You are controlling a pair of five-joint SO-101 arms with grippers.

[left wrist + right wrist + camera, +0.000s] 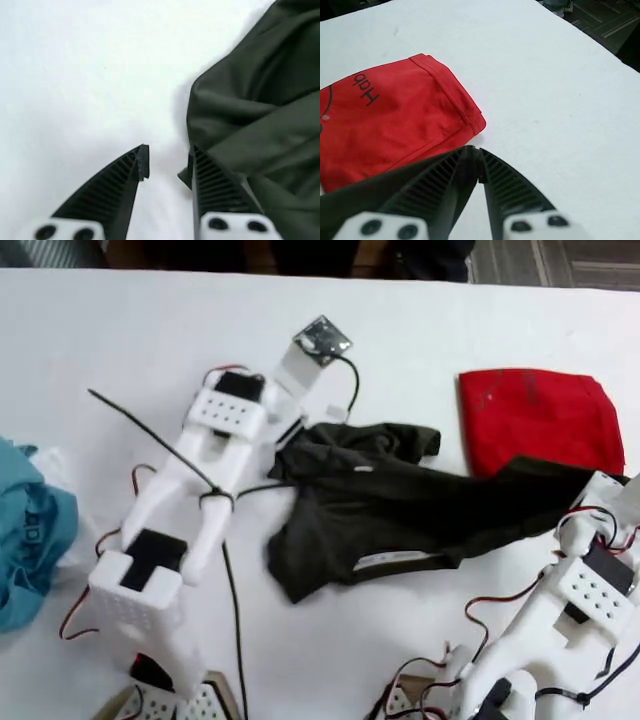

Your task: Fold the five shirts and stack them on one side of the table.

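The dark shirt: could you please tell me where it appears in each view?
High view: dark shirt mid-table, beside the red shirt.
Left wrist view: the shirt bunches against the left gripper.
Right wrist view: dark strip along the right gripper, before the red shirt.
Shared landmark, high and right wrist: the red shirt.

Matt cloth shirt [380, 510], smooth table [450, 320]
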